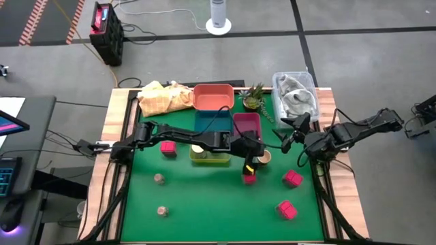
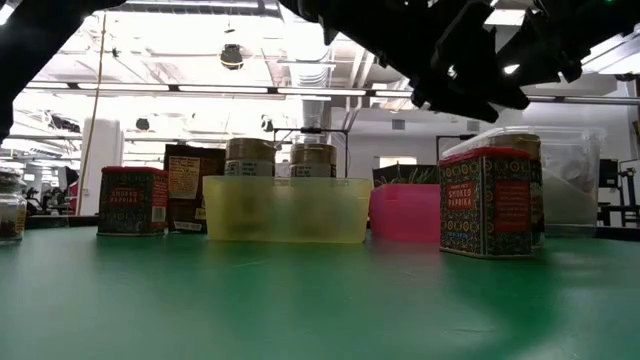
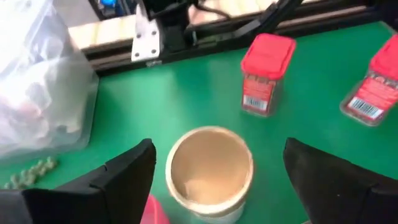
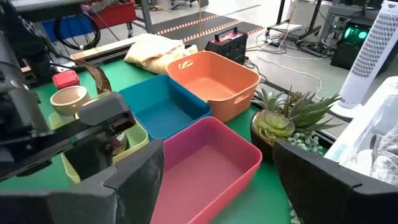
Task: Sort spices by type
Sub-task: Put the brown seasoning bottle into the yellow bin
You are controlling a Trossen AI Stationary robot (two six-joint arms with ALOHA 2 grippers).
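Left gripper: the left gripper point(image 3: 217, 149) is over the middle of the table, open wide, holding nothing. One finger is on each side of the jar.
Jar: the jar point(image 3: 210, 171) stands up on the green mat, right between those fingers and just in front of the pink tray point(image 1: 246, 124).
How the jar feels: I think it is hard and light. Its cream top is round and smooth, so it may slip or roll if it tips.
Where to hold it: I would pinch the round sides, low below the top, with the fingers straight across the middle.
Packet by the jar: a pink packet point(image 1: 249, 178) stands just beside the jar, under the left arm. It could get bumped.
Other packets: two more packets point(image 3: 266, 73) stand a bit past the jar, and one sits near the left side of the mat point(image 1: 168, 148). They are boxy with flat sides, so they look easy to pinch and not easy to break.
Tiny jars: two tiny jars point(image 1: 159, 179) stand well apart from the rest, on the left of the mat.
Yellow tray: the yellow tray point(image 2: 285, 208) already has jars point(image 2: 250, 155) in it.
Right gripper: the right gripper point(image 4: 217, 155) waits near the right edge of the mat, open and empty, looking at the trays.
Far trays: the blue tray point(image 4: 163, 107) and the orange tray point(image 4: 214, 81) have nothing in them.
Far back: a plant point(image 4: 280, 118) sits behind the pink tray.
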